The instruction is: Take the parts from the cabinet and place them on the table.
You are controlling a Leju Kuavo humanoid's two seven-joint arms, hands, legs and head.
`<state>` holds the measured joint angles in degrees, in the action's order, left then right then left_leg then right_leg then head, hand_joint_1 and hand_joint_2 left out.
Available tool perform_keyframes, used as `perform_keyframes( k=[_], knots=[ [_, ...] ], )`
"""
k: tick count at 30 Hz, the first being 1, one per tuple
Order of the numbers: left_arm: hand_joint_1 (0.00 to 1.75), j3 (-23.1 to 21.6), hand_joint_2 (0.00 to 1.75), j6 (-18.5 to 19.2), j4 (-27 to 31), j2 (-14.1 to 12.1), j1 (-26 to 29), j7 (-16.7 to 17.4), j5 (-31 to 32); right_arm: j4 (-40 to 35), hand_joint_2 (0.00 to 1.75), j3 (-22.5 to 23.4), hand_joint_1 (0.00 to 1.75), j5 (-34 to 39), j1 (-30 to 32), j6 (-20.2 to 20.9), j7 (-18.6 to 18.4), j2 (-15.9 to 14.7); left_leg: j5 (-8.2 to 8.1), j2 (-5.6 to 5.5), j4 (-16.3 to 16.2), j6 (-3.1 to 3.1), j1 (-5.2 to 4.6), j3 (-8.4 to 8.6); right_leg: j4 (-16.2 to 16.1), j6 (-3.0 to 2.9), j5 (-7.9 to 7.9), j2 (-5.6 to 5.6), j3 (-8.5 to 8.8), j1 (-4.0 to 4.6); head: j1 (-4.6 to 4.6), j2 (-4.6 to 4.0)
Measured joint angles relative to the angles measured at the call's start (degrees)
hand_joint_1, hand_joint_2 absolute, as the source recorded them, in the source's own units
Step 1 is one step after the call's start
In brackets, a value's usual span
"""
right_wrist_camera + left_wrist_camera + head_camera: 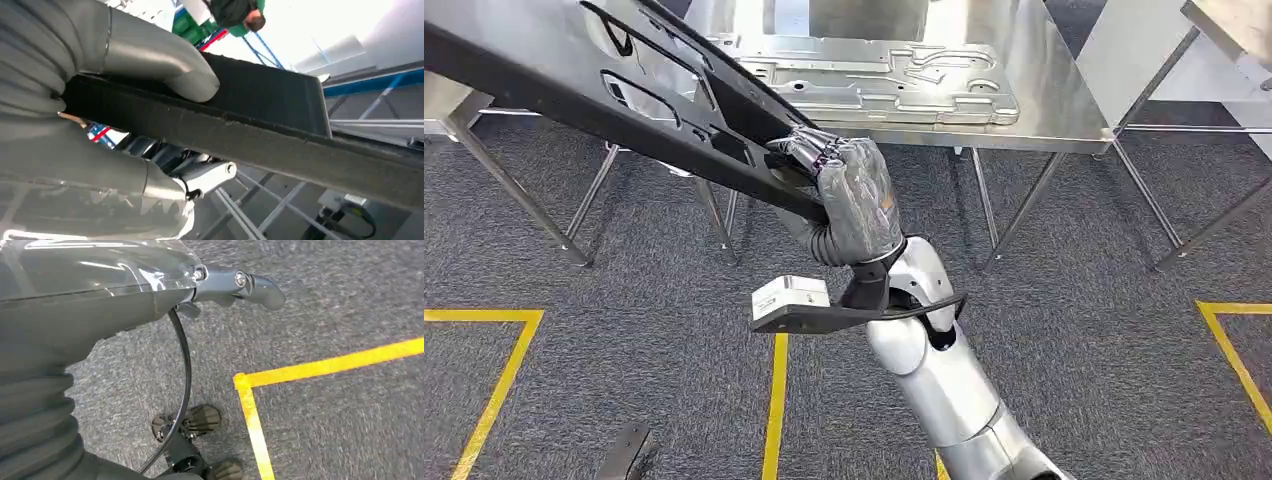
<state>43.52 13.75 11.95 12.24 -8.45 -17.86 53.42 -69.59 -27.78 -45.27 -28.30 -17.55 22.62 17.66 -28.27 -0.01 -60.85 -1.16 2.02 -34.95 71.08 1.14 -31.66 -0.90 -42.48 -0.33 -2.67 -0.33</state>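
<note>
My right hand (844, 190) grips the near end of a long dark stamped metal part (624, 90), which slants up and away to the left, in front of the steel table (1064, 110). In the right wrist view the thumb (165, 65) lies over the dark part's (280, 130) flat edge. A silver stamped panel (884, 80) lies flat on the table top. My left hand (240, 285) hangs over the carpet with a finger stretched out and nothing in it.
Slanted table legs (1014, 215) stand just beyond my right hand. Yellow tape lines (776, 400) mark the grey carpet. More steel tables stand at the left (444, 100) and the right (1224, 30). A person (235, 12) is in the distance.
</note>
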Motion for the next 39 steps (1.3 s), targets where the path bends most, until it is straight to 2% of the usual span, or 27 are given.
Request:
perform_keyframes(
  k=[1,2,3,4,5,6,7,8,10,11,12,13,14,16,17,18,19,21,22,23,24,25,26,35,36,37,39],
  knots=[
    [0.00,0.00,1.75,0.00,0.05,-0.13,0.00,-0.05,-0.07,0.00,1.75,0.02,1.75,0.00,0.08,0.02,0.00,-0.02,-0.06,0.57,-0.01,0.05,0.00,-0.01,4.21,0.03,-1.30,0.11,-2.27,0.00,-0.11,0.00],
    [0.00,0.00,1.75,-0.02,0.09,-0.24,0.01,-0.16,-0.11,0.00,1.75,0.07,1.75,0.00,0.19,0.04,0.00,-0.07,-0.15,1.07,-0.01,0.13,0.00,0.02,6.03,0.01,-1.25,0.13,-3.47,0.00,-0.37,0.02],
    [0.00,0.00,1.75,0.00,0.11,-0.35,0.01,-0.18,-0.11,0.00,1.75,0.11,1.75,0.00,0.23,0.04,0.00,-0.07,-0.25,1.54,-0.01,0.17,0.00,0.14,5.22,0.00,-0.07,0.16,-3.26,0.01,-0.66,0.00],
    [0.00,0.00,1.75,-0.02,0.13,-0.35,-0.03,-0.18,-0.18,0.00,1.75,0.11,1.75,0.00,0.21,0.04,0.00,-0.07,-0.42,1.98,-0.01,0.13,-0.02,0.34,1.98,-0.09,2.14,0.27,-1.77,0.03,-0.90,0.00],
    [0.00,0.00,1.75,-0.02,0.20,-0.39,-0.05,-0.17,-0.20,-0.02,1.75,0.11,1.75,0.02,0.19,0.04,0.08,-0.04,-0.64,2.41,-0.01,0.11,-0.02,0.66,-3.08,-0.19,4.78,0.56,0.77,0.07,-1.14,0.02],
    [0.00,0.00,1.75,-0.02,0.26,-0.46,-0.05,-0.18,-0.24,-0.02,1.75,0.11,1.75,0.04,0.15,0.04,0.11,0.00,-0.89,2.72,0.00,-0.04,-0.03,1.00,-8.13,-0.43,7.06,1.67,3.39,0.21,-1.34,0.00],
    [0.00,0.00,1.75,-0.02,0.31,-0.57,-0.09,-0.18,-0.28,-0.04,1.75,0.11,1.75,0.13,0.09,0.07,0.31,0.00,-1.12,3.04,0.05,-0.33,-0.32,1.15,-10.44,-0.51,6.37,3.80,4.71,0.86,-1.55,0.00],
    [0.00,0.00,1.75,0.00,0.31,-0.70,-0.09,-0.20,-0.31,-0.04,1.75,0.11,1.75,0.22,-0.05,0.11,0.39,0.29,-1.23,3.26,0.00,-0.53,-0.59,1.02,-11.05,-0.68,6.29,3.55,4.76,1.13,-1.77,0.00],
    [0.00,0.00,1.75,0.26,0.31,-1.01,-0.12,-0.24,-0.48,-0.04,1.75,0.20,1.75,0.55,0.11,0.15,0.57,0.33,-1.20,4.11,0.49,-1.01,-0.66,1.38,-10.95,-0.92,6.18,2.76,4.49,1.25,-0.98,0.00],
    [0.00,0.00,1.75,0.48,0.33,-1.18,-0.18,-0.33,-0.66,-0.04,1.75,0.33,1.75,0.68,0.11,0.17,0.85,0.31,-1.19,4.57,0.80,-1.37,-0.62,1.72,-11.13,-1.20,6.25,2.32,4.55,1.27,-0.99,0.02],
    [0.00,0.00,1.75,0.59,0.37,-1.31,-0.29,-0.33,-0.81,-0.11,1.75,0.35,1.75,0.79,0.16,0.20,1.11,0.48,-1.72,3.94,0.56,-1.77,-0.40,1.83,-11.67,-1.72,6.48,1.94,5.13,0.50,-1.01,0.02],
    [0.00,-0.04,1.75,0.74,0.44,-1.49,-0.35,-0.37,-0.94,-0.15,1.75,0.37,1.75,0.98,0.02,0.22,1.35,0.70,-2.65,2.08,-0.78,-1.74,-0.37,1.40,-11.71,-1.98,6.38,1.56,5.30,0.51,-0.53,0.00],
    [0.00,-0.07,1.75,0.96,0.48,-1.73,-0.39,-0.33,-1.03,-0.15,1.75,0.37,1.75,1.16,-0.01,0.26,1.55,0.87,-4.53,1.12,-4.05,-1.72,-0.36,-0.12,-11.70,-2.45,6.31,1.40,5.44,0.48,-0.11,0.00],
    [0.00,-0.07,1.75,1.16,0.48,-2.58,-0.17,-0.29,-1.14,-0.15,1.75,0.37,1.75,1.18,0.21,0.39,2.05,1.07,-8.24,0.25,-13.38,-1.78,-0.67,-4.80,-11.68,-2.72,6.15,0.70,5.61,0.52,0.83,0.00],
    [0.00,-0.04,1.75,1.16,0.48,-2.95,-0.08,-0.22,-1.18,-0.15,1.75,0.37,1.75,1.14,0.42,0.39,2.07,1.07,-8.72,0.18,-16.62,-1.75,-0.75,-6.71,-11.67,-2.75,6.12,0.26,5.68,0.58,1.09,0.00],
    [0.00,-0.02,1.75,1.18,0.48,-3.36,-0.06,-0.20,-1.27,-0.15,1.75,0.37,1.75,1.11,0.63,0.46,2.07,1.09,-7.80,0.18,-16.80,-1.72,-0.77,-7.25,-11.66,-2.77,6.07,-0.07,5.81,0.58,1.20,0.00],
    [0.00,-0.02,1.75,1.36,0.50,-3.54,-0.09,-0.18,-1.40,-0.15,1.75,0.37,1.75,1.11,0.71,0.57,2.12,1.14,-5.59,0.18,-14.15,-1.69,-0.74,-6.38,-11.64,-2.77,5.99,-0.35,5.95,0.57,1.27,0.00],
    [0.00,-0.02,1.75,1.75,0.57,-3.98,-0.18,-0.18,-1.55,-0.15,1.75,0.35,1.75,1.11,0.64,0.61,2.12,1.38,-0.09,0.16,-4.39,-1.71,-0.53,-2.36,-11.50,-2.47,5.72,-0.81,6.34,0.50,1.44,0.00],
    [0.00,-0.02,1.75,1.79,0.59,-4.18,-0.24,-0.18,-1.62,-0.15,1.75,0.35,1.75,1.11,0.61,0.61,2.12,1.55,0.76,-0.22,-0.63,-1.73,-0.35,-0.83,-11.30,-2.13,5.49,-0.91,6.32,0.52,1.51,0.00],
    [0.00,-0.02,1.75,1.90,0.57,-4.20,-0.38,-0.13,-1.64,-0.15,1.75,0.35,1.75,1.11,0.54,0.63,2.19,1.62,0.44,-0.55,0.03,-1.48,-0.54,-0.65,-10.85,-1.89,5.34,-1.03,5.96,1.01,1.75,0.00],
    [0.00,-0.02,1.75,2.03,0.57,-4.24,-0.38,0.06,-1.64,-0.15,1.75,0.31,1.75,1.11,0.54,0.68,2.21,1.73,0.62,-0.52,0.11,-1.36,-0.39,-0.73,-10.97,-1.91,5.32,-1.08,5.86,0.97,1.66,0.00],
    [0.00,0.00,1.75,2.09,0.57,-4.24,-0.36,0.26,-1.64,-0.15,1.75,0.28,1.75,1.14,0.56,0.70,2.23,1.75,0.64,-0.55,0.12,-1.40,-0.45,-0.74,-11.00,-2.83,5.25,-1.06,5.94,1.15,1.57,0.00],
    [0.00,0.00,1.75,2.16,0.57,-4.24,-0.39,0.33,-1.64,-0.15,1.75,0.28,1.75,1.14,0.52,0.70,2.25,1.75,0.64,-0.61,0.12,-1.40,-0.48,-0.73,-11.04,-3.09,5.38,-1.06,6.03,1.15,1.55,0.00],
    [0.00,-0.02,1.75,2.21,0.57,-4.53,-0.58,1.09,-1.42,-0.15,1.75,0.02,1.75,1.77,-0.08,0.41,2.45,1.77,0.47,-0.68,0.04,-1.03,-0.77,-0.72,-11.77,-2.72,5.62,-1.04,6.42,1.04,1.31,0.00],
    [0.00,-0.02,1.75,2.19,0.57,-4.53,-0.58,1.16,-1.29,-0.13,1.75,0.02,1.75,1.81,-0.08,0.33,2.45,1.77,0.41,-0.67,-0.07,-0.96,-0.84,-0.75,-11.89,-2.34,5.68,-1.04,6.45,0.96,1.33,0.00],
    [0.00,-0.04,1.75,2.08,0.59,-4.63,-0.58,1.16,-1.11,-0.11,1.75,0.02,1.75,1.81,-0.10,0.22,2.45,1.77,0.24,-0.67,-0.26,-0.37,-1.20,-0.79,-12.12,-1.14,5.68,-1.00,6.49,0.64,1.33,0.00],
    [0.00,-0.09,1.75,1.94,0.59,-4.63,-0.60,1.00,-0.94,-0.11,1.75,0.04,1.75,1.84,-0.10,-0.02,2.47,1.77,0.15,-0.56,-0.19,-0.07,-1.21,-0.79,-12.18,-0.59,5.60,-1.03,6.49,0.62,1.37,0.02]
  ],
)
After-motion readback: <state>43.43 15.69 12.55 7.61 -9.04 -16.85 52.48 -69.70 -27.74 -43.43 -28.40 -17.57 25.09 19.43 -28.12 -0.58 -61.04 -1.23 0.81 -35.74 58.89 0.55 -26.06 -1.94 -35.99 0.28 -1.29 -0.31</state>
